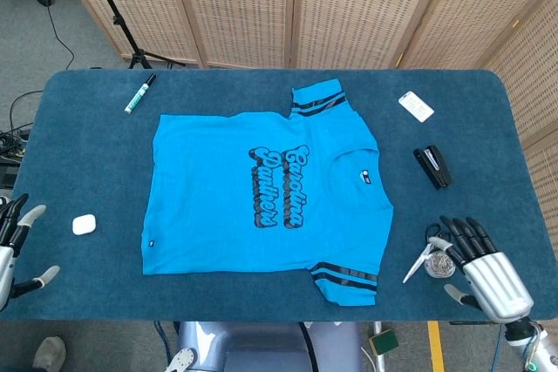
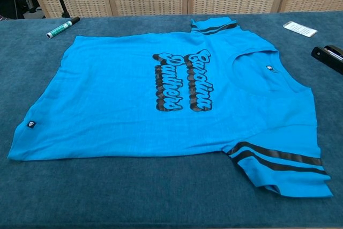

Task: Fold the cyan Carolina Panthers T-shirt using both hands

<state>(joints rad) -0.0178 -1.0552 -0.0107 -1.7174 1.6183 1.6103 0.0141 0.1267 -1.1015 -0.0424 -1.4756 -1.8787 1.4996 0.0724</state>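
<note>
The cyan Carolina Panthers T-shirt [image 1: 261, 193] lies flat on the blue table, collar toward the right, its black-striped sleeves at the far and near edges. The chest view shows the same T-shirt [image 2: 166, 89] spread out, with no hand in it. My right hand [image 1: 484, 267] hovers over the near right of the table, fingers spread, holding nothing, to the right of the near sleeve. At the near left table edge my left hand [image 1: 16, 246] shows with its fingers apart and empty, well away from the shirt's hem.
A green marker [image 1: 139, 93] lies at the far left, a small white case [image 1: 83, 224] near the left hand. On the right are a white card [image 1: 416, 106], a black stapler [image 1: 432, 167], and scissors [image 1: 425, 250] by a round tin [image 1: 440, 263] under my right hand's fingers.
</note>
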